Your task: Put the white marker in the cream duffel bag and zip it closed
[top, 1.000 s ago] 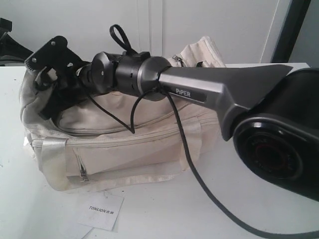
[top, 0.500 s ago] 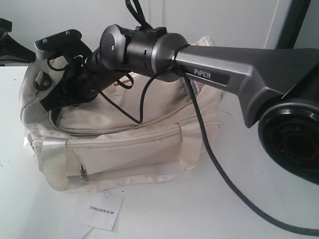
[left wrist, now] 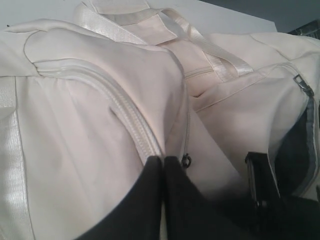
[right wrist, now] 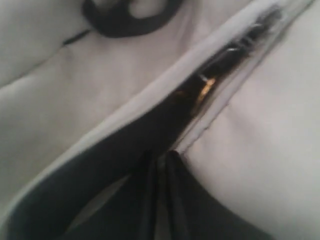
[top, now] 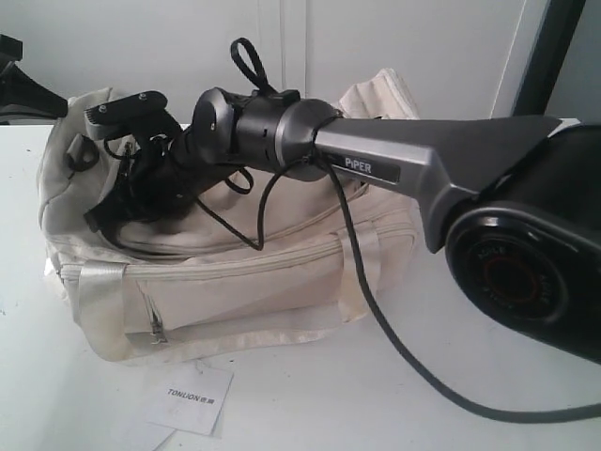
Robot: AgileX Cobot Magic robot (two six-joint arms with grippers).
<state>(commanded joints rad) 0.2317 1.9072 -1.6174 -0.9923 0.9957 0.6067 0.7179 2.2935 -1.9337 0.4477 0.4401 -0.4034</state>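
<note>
The cream duffel bag lies on the white table. My right arm reaches across its top, and the right gripper dips into the left end of the bag. In the right wrist view the right gripper is slightly open, its tips at the lip of the dark zip opening, just short of a brass-coloured zip slider. My left gripper is shut on the bag at its zip seam, beside a small ring pull. It is at the far left edge of the exterior view. The white marker is out of view.
A white paper tag lies on the table in front of the bag. The right arm's black base and its cable fill the right side. The left gripper is at the far left.
The right arm first rose above the bag, then came down, and its gripper has sunk from above the bag's left end into the opening. The bag stays put.
</note>
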